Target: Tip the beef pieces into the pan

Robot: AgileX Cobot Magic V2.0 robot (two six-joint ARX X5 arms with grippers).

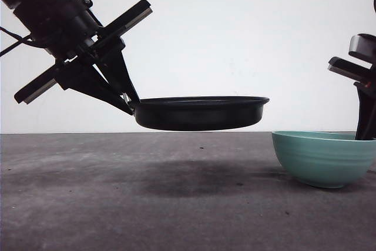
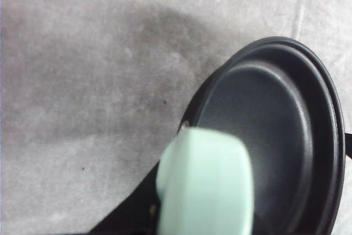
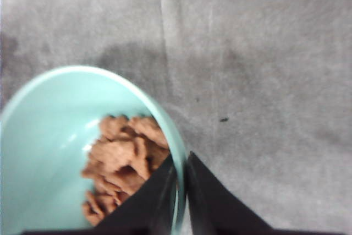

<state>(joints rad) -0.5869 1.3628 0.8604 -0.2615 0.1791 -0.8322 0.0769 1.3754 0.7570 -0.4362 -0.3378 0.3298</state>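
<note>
- Keep left claw clamped on the mint-green handle, pan level above the desk.
- Lift with right claw pinched on the teal bowl rim; tip beef pieces slowly over the pan.

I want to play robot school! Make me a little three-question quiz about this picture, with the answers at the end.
1. True or false: the pan is resting on the table.
2. Where are the beef pieces now? A) in the pan B) in the bowl C) on the table
3. Fill in: the right gripper is pinching the bowl's ____.

Key:
1. False. The left gripper holds it up in the air by its handle, with a shadow beneath.
2. B. The pan's inside looks bare in the left wrist view.
3. Rim, one finger inside and one outside.
</note>
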